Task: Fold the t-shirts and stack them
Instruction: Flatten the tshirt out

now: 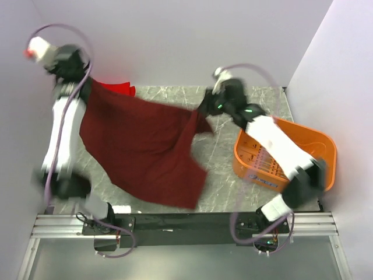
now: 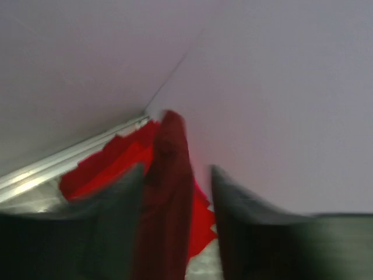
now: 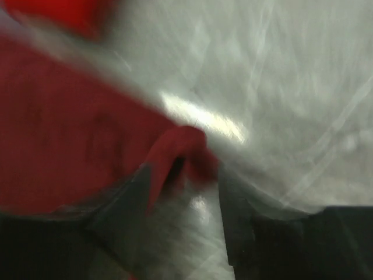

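Left pincer [image 2: 178, 172]: dark fingers [image 2: 116, 210] stand apart, with a bunched fold of the maroon t-shirt [image 1: 140, 146] running up between them. The fold lies against the left finger and clear of the right one.
Maroon t-shirt: soft, matte cloth slung between the two pincers and sagging in a broad, creased sheet. One corner hangs low toward the arm bases, and blur hides whether it touches the table [image 1: 198, 121].
Red t-shirt [image 1: 119, 87]: bright red cloth, folded just beyond the left pincer at the far wall and partly hidden behind the maroon sheet.
Table: grey, glossy and marble-veined, showing below and beyond the right pincer [image 3: 185, 175].
Right pincer: fingers parted, with a curled corner of the maroon cloth between them, nearer the left finger. The view is too blurred to tell whether cloth and finger touch.
Basket [image 1: 326, 146]: orange plastic, a rounded rectangle with slotted walls, to the right of the right pincer. The right arm's white forearm crosses over it.
Writing: a pale label [image 1: 265, 182] sits on the basket's near wall, too small to read.
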